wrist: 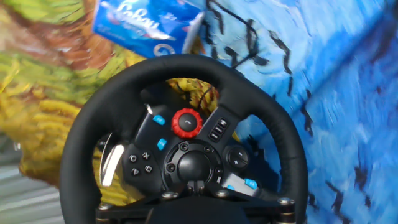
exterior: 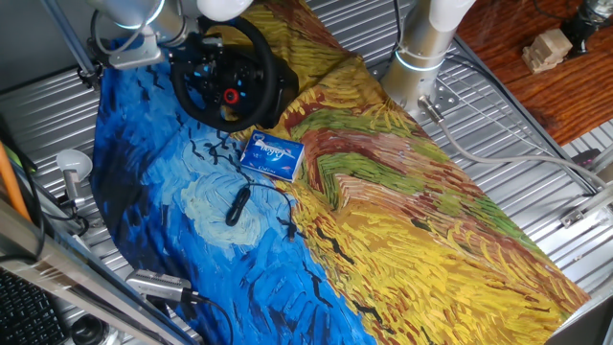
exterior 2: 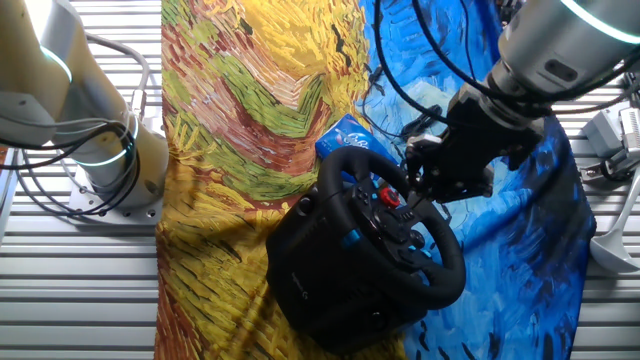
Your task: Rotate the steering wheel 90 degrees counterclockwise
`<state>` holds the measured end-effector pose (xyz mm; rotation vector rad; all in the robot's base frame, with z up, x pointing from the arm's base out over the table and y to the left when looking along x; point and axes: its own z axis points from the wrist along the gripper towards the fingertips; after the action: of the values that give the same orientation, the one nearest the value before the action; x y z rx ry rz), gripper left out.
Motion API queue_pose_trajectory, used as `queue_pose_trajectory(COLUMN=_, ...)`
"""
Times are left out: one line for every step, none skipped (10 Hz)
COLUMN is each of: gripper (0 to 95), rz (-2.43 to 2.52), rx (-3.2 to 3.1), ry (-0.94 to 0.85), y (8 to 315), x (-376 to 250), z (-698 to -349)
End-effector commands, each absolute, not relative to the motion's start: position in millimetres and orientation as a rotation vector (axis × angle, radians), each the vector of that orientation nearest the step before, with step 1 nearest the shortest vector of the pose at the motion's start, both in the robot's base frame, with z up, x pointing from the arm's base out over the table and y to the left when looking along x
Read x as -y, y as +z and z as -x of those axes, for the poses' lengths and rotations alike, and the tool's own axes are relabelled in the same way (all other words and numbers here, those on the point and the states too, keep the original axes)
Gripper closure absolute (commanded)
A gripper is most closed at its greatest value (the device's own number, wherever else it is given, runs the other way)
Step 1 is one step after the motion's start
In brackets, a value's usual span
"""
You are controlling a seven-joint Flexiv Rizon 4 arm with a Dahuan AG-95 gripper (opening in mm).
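A: Position of the black round gaming steering wheel (exterior: 230, 75), the one with the dark spoked hub?

B: Far end of the table, on its bulky black base (exterior 2: 320, 275), over the yellow part of the painted cloth (exterior: 421, 201) in blue and yellow swirls, its rim reaching over the blue. In the hand view the rim fills the frame; the red round knob (wrist: 185, 123) lies just above hub centre, small blue buttons (wrist: 159, 120) to its left.

A: Arm?

B: Silver and black arm comes in from the blue side. The black two-finger gripper (exterior 2: 425, 178) is at the wheel's rim, near the top edge as the other fixed view shows it. The fingers are closed, but cannot tell whether they are pressed on the rim; they are dark against dark.

A: Other items?

B: Small blue rectangular packet (exterior: 271, 154) with white lettering, flat on the cloth just beside the wheel. Thin black cable with a plug (exterior: 237, 204) further down, apart from the packet. A second pale arm's round base (exterior 2: 110, 165) stands on the ribbed metal table (exterior: 536, 144) beside the yellow part of the cloth.
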<state>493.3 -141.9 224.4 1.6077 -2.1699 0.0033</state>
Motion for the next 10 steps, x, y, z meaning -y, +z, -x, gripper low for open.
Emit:
queue_pose_trajectory(gripper=95.0, rz=-1.803, rx=2.025, ry=-0.126, y=226.8, x=140.9, z=-493.2)
queue_pose_trajectory(gripper=95.0, rz=-1.835, rx=1.994, ry=-0.14, y=228.9, x=140.3, z=-492.2)
queue_pose_trajectory(gripper=95.0, rz=-1.846, rx=1.981, ry=-0.144, y=230.1, x=139.9, z=-491.6)
queue_pose_trajectory(gripper=95.0, rz=-1.855, rx=1.973, ry=-0.147, y=230.2, x=139.9, z=-491.4)
queue_pose_trajectory(gripper=95.0, rz=-1.856, rx=1.964, ry=-0.154, y=229.8, x=140.0, z=-490.8)
queue_pose_trajectory(gripper=95.0, rz=-1.86, rx=1.954, ry=-0.159, y=229.6, x=140.1, z=-490.0)
queue_pose_trajectory(gripper=95.0, rz=-1.834, rx=1.975, ry=-0.155, y=229.5, x=140.2, z=-487.8)
queue_pose_trajectory(gripper=95.0, rz=-1.832, rx=1.976, ry=-0.156, y=229.3, x=140.2, z=-487.5)
queue_pose_trajectory(gripper=95.0, rz=-1.826, rx=1.978, ry=-0.154, y=229.3, x=140.2, z=-487.5)
queue_pose_trajectory(gripper=95.0, rz=-1.827, rx=1.979, ry=-0.156, y=229.3, x=140.2, z=-487.5)
